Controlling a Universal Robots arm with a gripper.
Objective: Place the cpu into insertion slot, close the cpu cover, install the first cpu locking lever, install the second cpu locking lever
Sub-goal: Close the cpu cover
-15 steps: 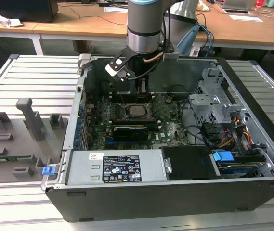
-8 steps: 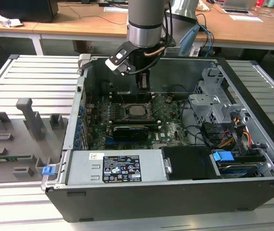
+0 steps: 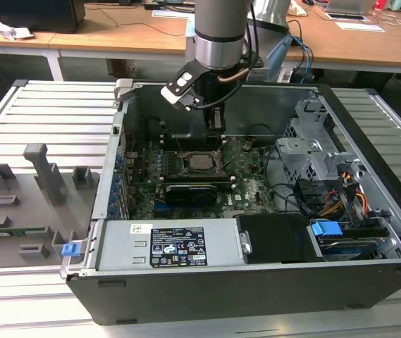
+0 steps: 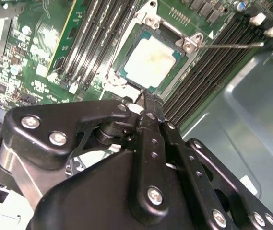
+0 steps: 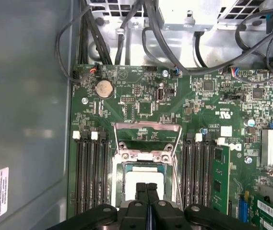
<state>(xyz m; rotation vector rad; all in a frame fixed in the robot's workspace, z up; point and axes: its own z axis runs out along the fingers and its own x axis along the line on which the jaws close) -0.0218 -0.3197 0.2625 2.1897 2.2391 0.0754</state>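
While the claw (image 3: 216, 128) hangs inside the computer case (image 3: 256, 289) in the exterior view, the cpu (image 3: 201, 161) lies seated in the insertion slot (image 3: 181, 165) just beneath it. In the second wrist view its fingers press together on nothing, tips over the chip's near edge, and a thin locking lever (image 4: 232, 45) juts free beyond. In the first wrist view the cpu cover (image 5: 148, 127) stands swung open past the claw, so I judge only placing done; cover and both levers remain.
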